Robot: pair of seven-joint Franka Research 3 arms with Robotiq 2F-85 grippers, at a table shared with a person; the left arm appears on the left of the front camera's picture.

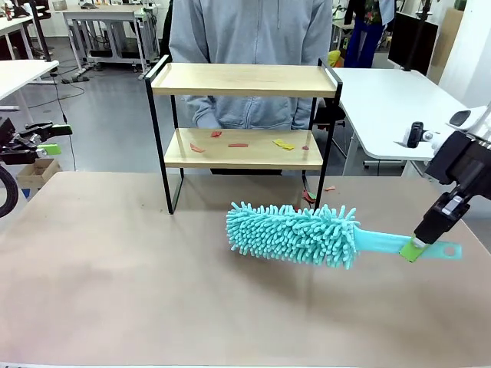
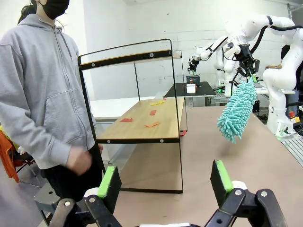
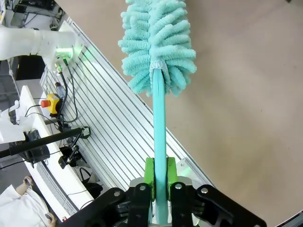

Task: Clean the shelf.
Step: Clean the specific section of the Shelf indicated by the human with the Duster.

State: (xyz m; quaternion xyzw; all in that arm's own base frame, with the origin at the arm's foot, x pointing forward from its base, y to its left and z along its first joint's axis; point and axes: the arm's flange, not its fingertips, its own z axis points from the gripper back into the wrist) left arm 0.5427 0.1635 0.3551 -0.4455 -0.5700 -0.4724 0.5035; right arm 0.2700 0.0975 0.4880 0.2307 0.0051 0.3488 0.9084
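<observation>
Duster [image 1: 295, 234] clamped in right hand [image 1: 414, 248] — left hand [image 2: 165, 182] spread, scraps [image 1: 238, 144] on shelf [image 1: 244, 80]

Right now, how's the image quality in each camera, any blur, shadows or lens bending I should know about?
Front view: evenly lit and sharp; the fluffy turquoise microfibre duster casts a soft shadow on the beige table. Left wrist view: wide-angle lens bows the black-framed two-tier wooden shelf. Right wrist view: duster handle crisp between the right arm's green-padded fingers, no motion blur.

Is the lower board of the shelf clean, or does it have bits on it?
Not clean: red scraps and yellow scraps lie scattered on the lower board of the shelf.
</observation>
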